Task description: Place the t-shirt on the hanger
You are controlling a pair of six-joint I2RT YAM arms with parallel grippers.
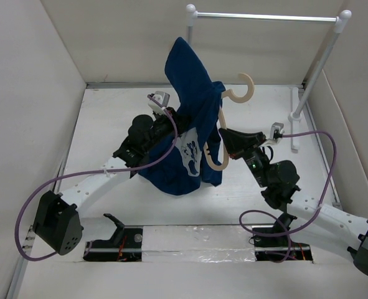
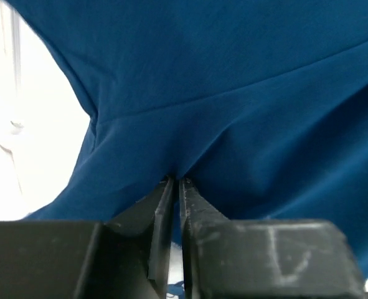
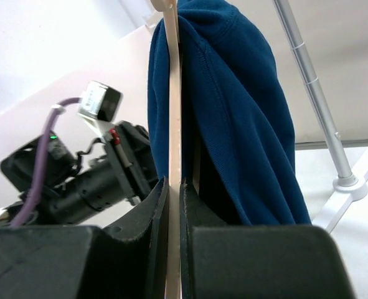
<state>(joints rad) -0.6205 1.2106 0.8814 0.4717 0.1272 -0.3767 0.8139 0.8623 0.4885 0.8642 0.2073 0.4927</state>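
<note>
One dark navy-blue cloth t-shirt (image 1: pixel 184 75) hangs draped over one thin pale beige wooden hanger (image 3: pixel 173 93), raised above the white surface (image 1: pixel 109 124). Two arms reach inward. The left gripper (image 2: pixel 174 182) pinches a shirt fold, and the right gripper (image 3: pixel 174 187) clamps the hanger's frame. The silver-barred rack (image 1: pixel 264 17) stands well behind.

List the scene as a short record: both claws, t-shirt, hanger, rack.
left claw: shut on a fold of the t-shirt
right claw: shut on the hanger, edge-on between its fingers
t-shirt: partly draped on the hanger, bunched up above it, print showing in the top view
hanger: held up, hook not on the rack
rack: back right of the table
</note>
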